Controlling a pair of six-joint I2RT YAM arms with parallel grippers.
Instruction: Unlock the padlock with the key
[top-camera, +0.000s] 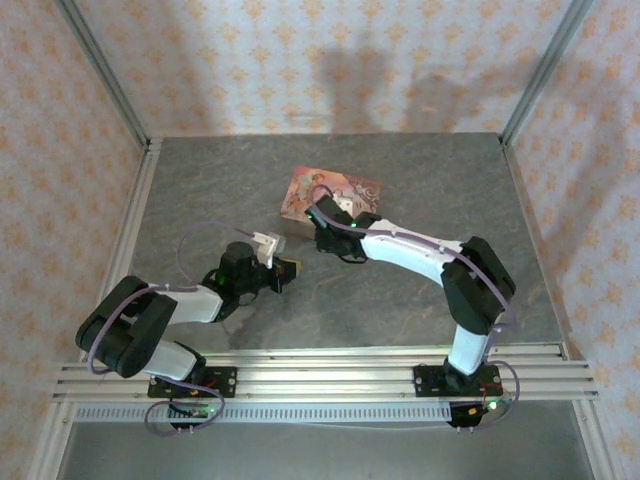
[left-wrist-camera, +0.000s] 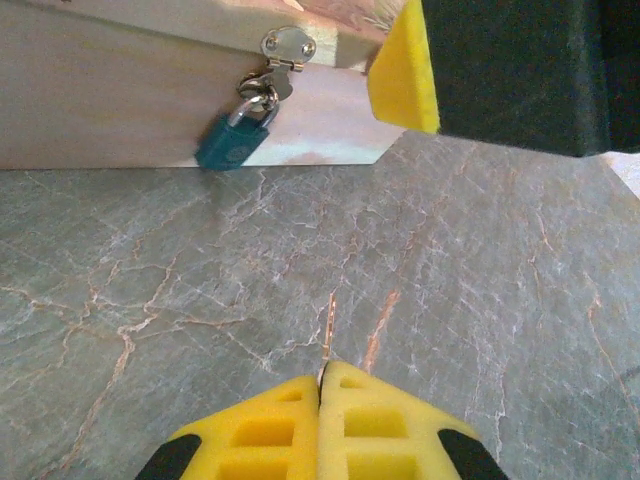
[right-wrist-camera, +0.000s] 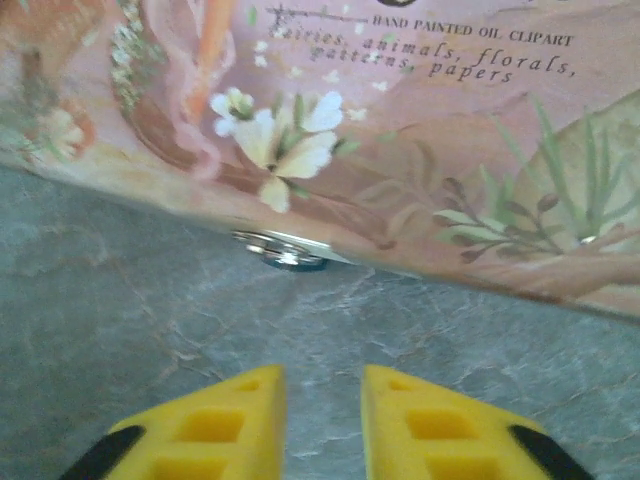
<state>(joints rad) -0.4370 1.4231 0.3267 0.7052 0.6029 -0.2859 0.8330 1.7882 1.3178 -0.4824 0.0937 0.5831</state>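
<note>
The blue padlock (left-wrist-camera: 235, 140) hangs by its silvery shackle from a metal hasp (left-wrist-camera: 288, 47) on the front of the pink illustrated box (top-camera: 330, 195). My left gripper (left-wrist-camera: 321, 375) is shut on the key (left-wrist-camera: 328, 330), whose thin pale blade sticks out past the yellow pads, pointing toward the box and well short of the padlock. My right gripper (right-wrist-camera: 323, 400) is open just in front of the box, over bare table, with nothing between its fingers. From the right wrist, the hasp (right-wrist-camera: 285, 250) and a sliver of the blue padlock (right-wrist-camera: 303, 264) peek out under the lid edge.
The box lid (right-wrist-camera: 400, 130) carries floral artwork and printed text. One yellow pad of the right gripper (left-wrist-camera: 405, 70) hangs at the top right of the left wrist view, close to the hasp. Grey marbled tabletop (top-camera: 400, 300) lies around both arms, with patterned walls (top-camera: 330, 60) behind.
</note>
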